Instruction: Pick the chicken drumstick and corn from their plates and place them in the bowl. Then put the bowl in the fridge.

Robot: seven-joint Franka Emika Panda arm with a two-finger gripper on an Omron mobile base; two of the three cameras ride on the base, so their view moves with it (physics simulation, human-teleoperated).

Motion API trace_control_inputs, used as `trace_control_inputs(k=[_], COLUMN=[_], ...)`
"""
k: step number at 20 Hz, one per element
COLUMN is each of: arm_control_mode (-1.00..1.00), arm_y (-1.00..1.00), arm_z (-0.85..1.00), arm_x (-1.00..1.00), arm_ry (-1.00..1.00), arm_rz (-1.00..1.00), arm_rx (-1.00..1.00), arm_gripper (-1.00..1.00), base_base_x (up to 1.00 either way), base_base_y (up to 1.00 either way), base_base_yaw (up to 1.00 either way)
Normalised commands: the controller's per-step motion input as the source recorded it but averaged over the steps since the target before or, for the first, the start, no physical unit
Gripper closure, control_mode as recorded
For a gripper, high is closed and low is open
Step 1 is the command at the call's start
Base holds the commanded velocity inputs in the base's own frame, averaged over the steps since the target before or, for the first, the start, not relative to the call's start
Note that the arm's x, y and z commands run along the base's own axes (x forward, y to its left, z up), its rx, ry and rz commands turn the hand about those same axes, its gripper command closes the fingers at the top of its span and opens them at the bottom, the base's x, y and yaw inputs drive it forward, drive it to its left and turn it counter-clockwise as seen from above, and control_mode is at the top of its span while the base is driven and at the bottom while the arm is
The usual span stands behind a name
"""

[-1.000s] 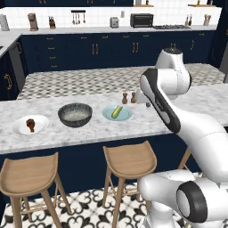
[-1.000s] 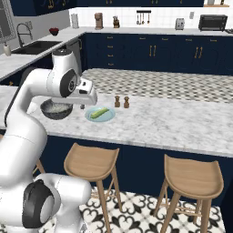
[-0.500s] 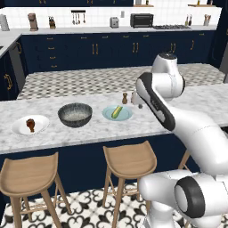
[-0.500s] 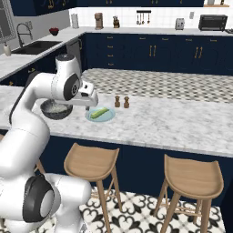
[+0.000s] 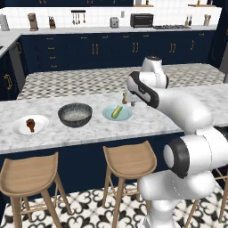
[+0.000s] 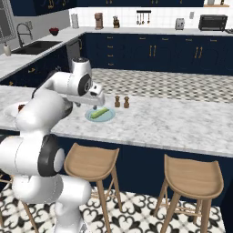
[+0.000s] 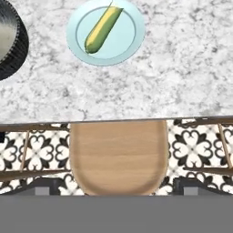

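Home kitchen: marble island (image 5: 147, 116), wooden stools (image 5: 129, 160), navy cabinets (image 5: 93, 51), toaster oven (image 5: 141, 20).

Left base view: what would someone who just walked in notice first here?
Probably the big white arm arching over the marble counter. Next, the row along that counter: the chicken drumstick on a white plate at the left, the dark speckled bowl in the middle, and the corn on a pale blue plate nearest the arm. Two wooden stools stand below.
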Motion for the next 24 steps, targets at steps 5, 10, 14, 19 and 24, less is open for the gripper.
trace_control_inputs(k=[5,10,14,19,24], arm_control_mode=[-1.00,-1.00,-1.00,-1.00,-1.00], arm_y=[0.06,0.13,0.20,0.00,0.00], arm_z=[-0.41,-0.36,-0.42,-0.36,-0.28], arm_x=[0.69,0.63,0.70,0.44,0.58], arm_ry=[0.08,0.02,0.06,0.03,0.03], arm_rz=[-0.13,-0.06,-0.07,-0.05,-0.02], arm_rx=[0.00,0.02,0.00,0.00,0.01], arm_gripper=[-1.00,-1.00,-1.00,-1.00,-1.00], base_base_x=[0.00,0.00,0.00,0.00,0.00], base_base_y=[0.00,0.00,0.00,0.00,0.00], base_base_yaw=[0.00,0.00,0.00,0.00,0.00])
